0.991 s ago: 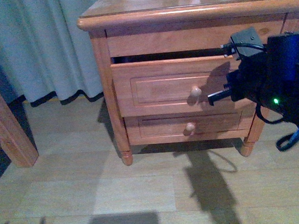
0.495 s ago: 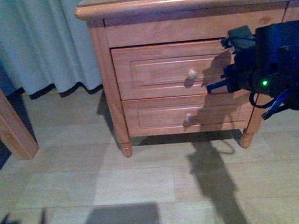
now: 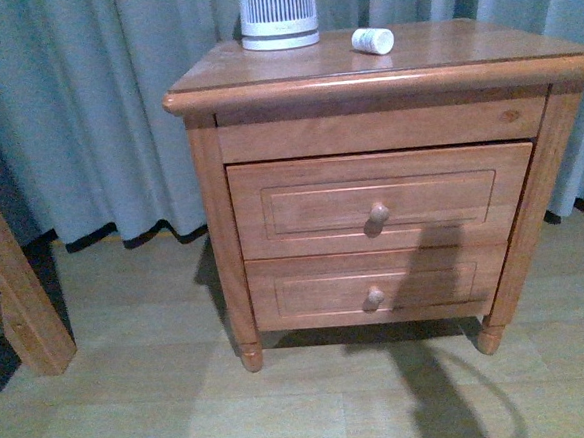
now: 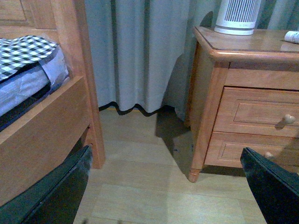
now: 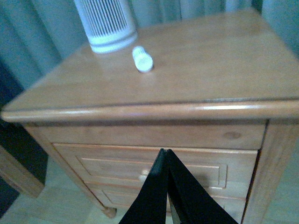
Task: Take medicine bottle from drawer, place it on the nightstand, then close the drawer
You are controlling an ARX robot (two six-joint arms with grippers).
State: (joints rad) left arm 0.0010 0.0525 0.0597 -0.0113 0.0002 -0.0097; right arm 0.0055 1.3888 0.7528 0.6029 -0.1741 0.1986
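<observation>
Your bottle [image 3: 373, 41] is lying on its side on the nightstand [image 3: 442, 73] surface (right beside the ribbed device [image 3: 278, 12]). Drawer [image 3: 381, 202] is shut. Right hand [image 5: 167, 186] is closed and empty, left hand [image 4: 163, 186] spread wide.

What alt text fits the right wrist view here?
The right claw, shut and empty, hangs before the nightstand, whose drawer is closed. On top, the medicine bottle lies on its side near a white ribbed cylinder, with curtains behind.
</observation>
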